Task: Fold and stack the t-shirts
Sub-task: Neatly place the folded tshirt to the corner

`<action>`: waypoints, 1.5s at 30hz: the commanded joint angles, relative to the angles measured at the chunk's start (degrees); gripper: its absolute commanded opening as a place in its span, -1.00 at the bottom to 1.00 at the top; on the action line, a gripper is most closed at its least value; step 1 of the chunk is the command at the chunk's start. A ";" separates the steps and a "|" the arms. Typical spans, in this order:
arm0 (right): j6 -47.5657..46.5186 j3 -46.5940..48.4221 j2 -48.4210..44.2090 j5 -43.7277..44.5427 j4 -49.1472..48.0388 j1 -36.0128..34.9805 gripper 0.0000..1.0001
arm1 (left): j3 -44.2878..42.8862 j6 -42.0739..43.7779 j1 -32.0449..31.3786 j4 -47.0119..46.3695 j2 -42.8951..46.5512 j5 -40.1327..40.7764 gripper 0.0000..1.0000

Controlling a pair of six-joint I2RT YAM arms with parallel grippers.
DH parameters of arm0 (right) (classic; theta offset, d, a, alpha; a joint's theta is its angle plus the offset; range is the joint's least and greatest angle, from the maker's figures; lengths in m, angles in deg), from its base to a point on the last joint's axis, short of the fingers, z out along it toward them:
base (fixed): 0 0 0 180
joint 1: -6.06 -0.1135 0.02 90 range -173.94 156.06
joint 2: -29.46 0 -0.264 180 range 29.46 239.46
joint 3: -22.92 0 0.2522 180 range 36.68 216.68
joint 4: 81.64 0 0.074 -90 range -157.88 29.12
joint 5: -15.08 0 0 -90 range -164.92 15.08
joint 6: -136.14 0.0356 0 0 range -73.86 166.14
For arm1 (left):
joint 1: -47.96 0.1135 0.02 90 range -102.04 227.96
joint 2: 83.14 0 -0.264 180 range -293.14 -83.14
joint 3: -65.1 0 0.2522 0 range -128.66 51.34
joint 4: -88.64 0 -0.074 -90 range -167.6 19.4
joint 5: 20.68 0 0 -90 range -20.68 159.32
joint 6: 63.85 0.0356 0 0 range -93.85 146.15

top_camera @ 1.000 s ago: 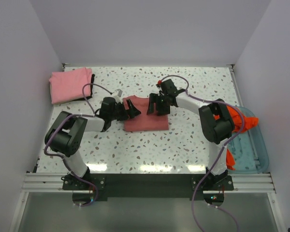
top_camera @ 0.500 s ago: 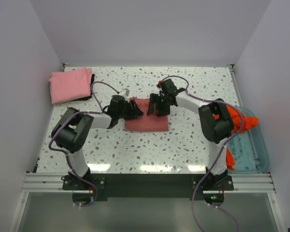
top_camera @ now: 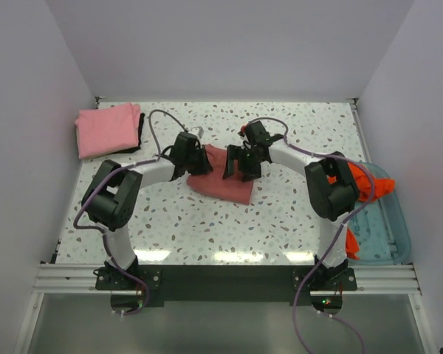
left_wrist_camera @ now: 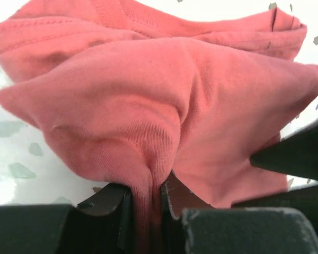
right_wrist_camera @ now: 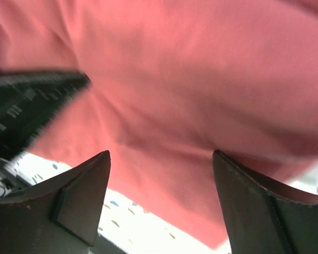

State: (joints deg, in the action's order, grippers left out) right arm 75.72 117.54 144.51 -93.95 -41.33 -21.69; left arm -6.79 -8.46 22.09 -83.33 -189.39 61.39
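- The pink shirt (top_camera: pixel 107 129) lies folded at the far left of the desk (top_camera: pixel 295 214). The red shirt (top_camera: pixel 229 188) lies folded mid-desk, and the orange shirt (top_camera: pixel 369 186) hangs over the tray (top_camera: pixel 395 240) at the right.
- The step looks like stacking the red shirt on the pink one. The left pincer (left_wrist_camera: pixel 148 196) is clamped on a tuck of its cloth, so it should lift the whole shirt and carry it to the pink one, keeping the layers together.
- The right pincer (right_wrist_camera: pixel 160 156) stands open just above the cloth. It should stay clear while the left arm carries the shirt off.
- Left arm: elbow out to the left, forearm reaching right, wrist low at the shirt's far-left corner.
- Right arm: elbow at the right, forearm reaching left, wrist tipped down over the shirt's far edge.
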 commanded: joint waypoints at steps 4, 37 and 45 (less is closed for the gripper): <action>-2.60 1.23 -8.95 3.20 13.96 -0.20 0.77 | -12.52 14.91 3.80 15.48 4.04 3.80 -1.00; -5.33 2.11 -14.67 0.30 18.28 1.73 0.97 | -52.34 31.62 34.04 35.88 -3.07 -6.75 -1.00; -4.80 0.97 -15.11 0.22 18.02 1.73 0.97 | -55.43 31.36 38.43 36.85 -5.98 -8.07 -1.00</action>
State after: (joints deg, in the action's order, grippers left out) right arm 70.74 118.32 130.59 -92.28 -23.56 -20.07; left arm -58.83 22.49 59.16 -45.98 -195.49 55.75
